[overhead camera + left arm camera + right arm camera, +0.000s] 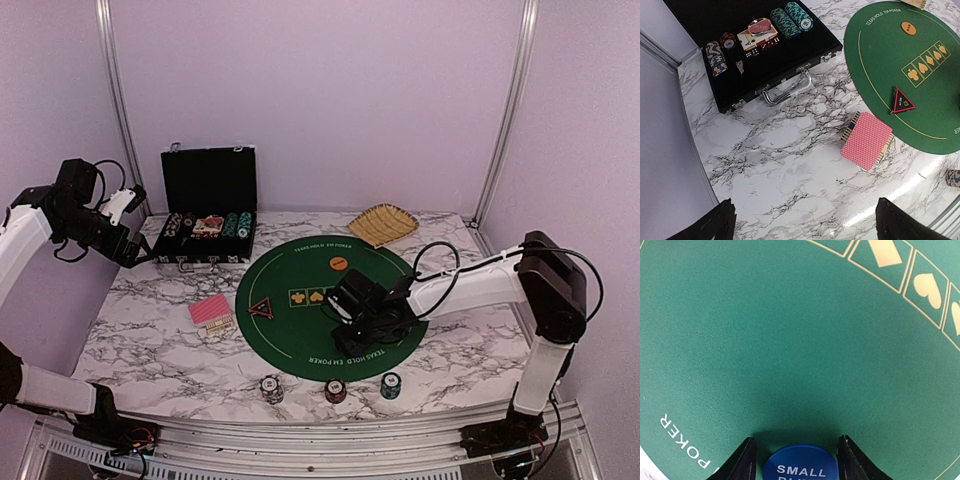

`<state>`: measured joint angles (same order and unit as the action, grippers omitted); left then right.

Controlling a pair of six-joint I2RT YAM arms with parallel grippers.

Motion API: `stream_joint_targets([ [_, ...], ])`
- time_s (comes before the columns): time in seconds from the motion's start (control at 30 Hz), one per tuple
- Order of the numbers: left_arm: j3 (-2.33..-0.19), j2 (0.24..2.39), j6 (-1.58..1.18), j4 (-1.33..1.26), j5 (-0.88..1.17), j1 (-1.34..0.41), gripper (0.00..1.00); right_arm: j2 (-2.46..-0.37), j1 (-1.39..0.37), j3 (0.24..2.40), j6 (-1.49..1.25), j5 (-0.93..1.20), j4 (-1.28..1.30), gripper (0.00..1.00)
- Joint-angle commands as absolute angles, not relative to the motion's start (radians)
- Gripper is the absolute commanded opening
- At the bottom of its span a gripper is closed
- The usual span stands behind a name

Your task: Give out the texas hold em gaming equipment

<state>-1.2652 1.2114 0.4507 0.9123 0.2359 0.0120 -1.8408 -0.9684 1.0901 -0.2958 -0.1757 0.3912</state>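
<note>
Obst.: chip stacks (335, 391) (nr edge), case (208, 180)

A round green felt mat (300, 272) lies mid-table. An open black carrying case (208, 215) stands behind it to the left, a tan woven basket (381, 224) behind to the right. Pink-red-backed playing cards (211, 311) lie just left of the mat. On it lie a black-red triangular marker (260, 309), an orange disc button (338, 263) and a blue disc button (795, 467). Three stacks of round striped poker chips (336, 391) sit in front.

We see a green mat (280, 275) with gold suits and white lettering, a blue button (795, 465) lettered white, an orange button (339, 264), pink-red crosshatched cards (866, 140), a black-red marker (902, 101), a white table (780, 165) veined grey, a black case (210, 180), and a tan woven basket (382, 224).
</note>
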Motion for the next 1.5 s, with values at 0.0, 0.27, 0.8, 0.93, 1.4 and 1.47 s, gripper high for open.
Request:
stream_joint_targets([
  [0.0,-1.290,1.196,0.460,0.942,0.245,0.008,0.99,-1.826,-0.958,1.051,-0.300,-0.185,0.442,0.53],
  [0.27,-1.294,1.191,0.464,0.941,0.240,0.008,0.99,-1.746,-0.922,0.996,-0.315,-0.198,0.462,0.49],
  [0.8,-1.282,1.173,0.484,0.940,0.219,0.008,0.99,-1.668,-0.897,1.021,-0.310,-0.149,0.503,0.53],
  [0.93,-1.279,1.168,0.482,0.941,0.215,0.008,0.99,-1.687,-0.920,1.128,-0.309,-0.143,0.529,0.63],
  [1.4,-1.272,1.182,0.467,0.943,0.218,0.008,0.99,-1.793,-1.181,1.480,-0.299,-0.062,0.679,0.99],
  [1.47,-1.273,1.184,0.463,0.945,0.218,0.007,0.99,-1.841,-1.222,1.540,-0.298,-0.048,0.706,0.99],
])
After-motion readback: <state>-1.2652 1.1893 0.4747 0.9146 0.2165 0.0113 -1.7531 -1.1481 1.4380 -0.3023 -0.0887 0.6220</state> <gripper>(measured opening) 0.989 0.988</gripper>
